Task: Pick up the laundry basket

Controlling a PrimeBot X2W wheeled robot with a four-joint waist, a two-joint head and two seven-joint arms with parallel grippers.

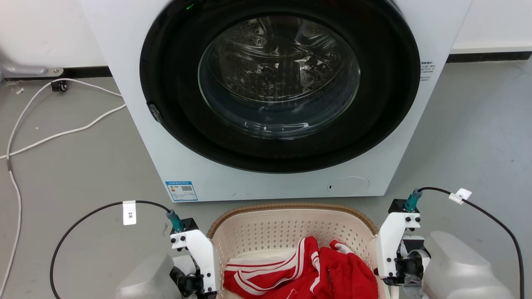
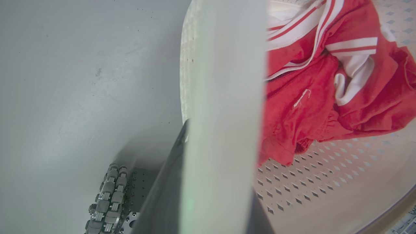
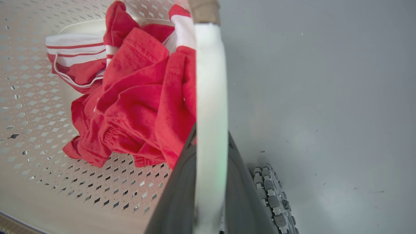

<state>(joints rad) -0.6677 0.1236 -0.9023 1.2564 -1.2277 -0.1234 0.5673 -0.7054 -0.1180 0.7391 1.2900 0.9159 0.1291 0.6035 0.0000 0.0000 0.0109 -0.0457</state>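
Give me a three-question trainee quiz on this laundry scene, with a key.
1. True or false: the washing machine door is open.
2. What lies in the laundry basket? A. a blue towel B. a red-and-white garment C. nothing
3. Fill in: the left gripper and right gripper each straddle a white side ____ of the basket.
Key: 1 false; 2 B; 3 handle

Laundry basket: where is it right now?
Head view, bottom centre: the laundry basket is directly in front of the washing machine, between the left gripper and right gripper, which grip it at either side; a red-and-white garment lies inside.
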